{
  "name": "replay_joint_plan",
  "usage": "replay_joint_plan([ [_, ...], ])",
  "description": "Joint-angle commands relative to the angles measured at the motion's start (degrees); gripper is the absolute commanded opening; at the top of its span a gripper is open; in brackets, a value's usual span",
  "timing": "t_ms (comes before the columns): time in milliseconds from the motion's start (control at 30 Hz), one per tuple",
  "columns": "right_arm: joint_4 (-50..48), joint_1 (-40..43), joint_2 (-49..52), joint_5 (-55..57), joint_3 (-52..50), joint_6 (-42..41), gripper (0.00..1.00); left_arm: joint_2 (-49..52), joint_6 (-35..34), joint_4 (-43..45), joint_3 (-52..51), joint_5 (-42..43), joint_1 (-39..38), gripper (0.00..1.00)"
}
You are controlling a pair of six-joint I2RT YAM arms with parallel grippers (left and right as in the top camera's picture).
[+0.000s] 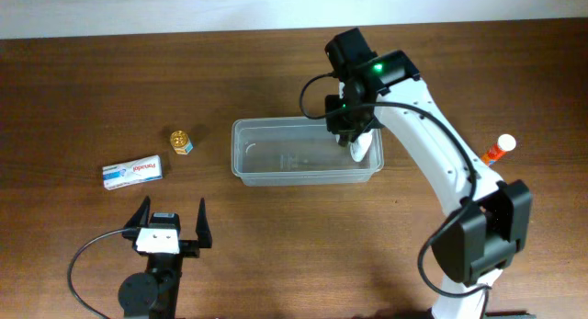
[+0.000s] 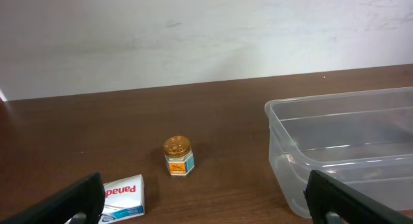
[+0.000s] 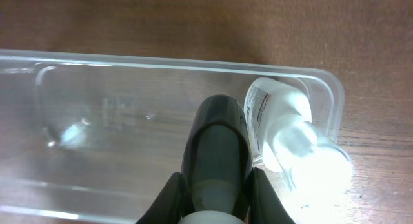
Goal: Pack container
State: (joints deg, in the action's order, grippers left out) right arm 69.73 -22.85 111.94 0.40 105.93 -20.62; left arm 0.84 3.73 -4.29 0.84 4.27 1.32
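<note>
Right gripper hangs at the tub's right wall against a bottle, grip unclear; left gripper gapes empty.

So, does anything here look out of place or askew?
Only the white bottle: it sits slanted in the container's right end, cap toward the corner rim, not flat. The right tool is over it; whether it grips the bottle cannot be told.
</note>
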Motion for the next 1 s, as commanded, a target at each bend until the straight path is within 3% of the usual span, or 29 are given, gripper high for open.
replay_joint_plan([
  [0,-0.68,-1.29,1.84,2.71,-0.09,-4.07,0.15,-0.50,1.11,-0.07,-0.33,-0.20,0.35,0.99],
  [267,-1.66,-2.38,3.32,3.54,-0.28,-8.66,0.15,-0.50,1.09,-0.07,-0.33,-0.20,0.35,0.99],
  [967,-1.88,-2.36,7.72,6.36,-0.39,-9.49,0.15,-0.48,1.11,-0.07,-0.33,-0.20,0.35,0.99],
])
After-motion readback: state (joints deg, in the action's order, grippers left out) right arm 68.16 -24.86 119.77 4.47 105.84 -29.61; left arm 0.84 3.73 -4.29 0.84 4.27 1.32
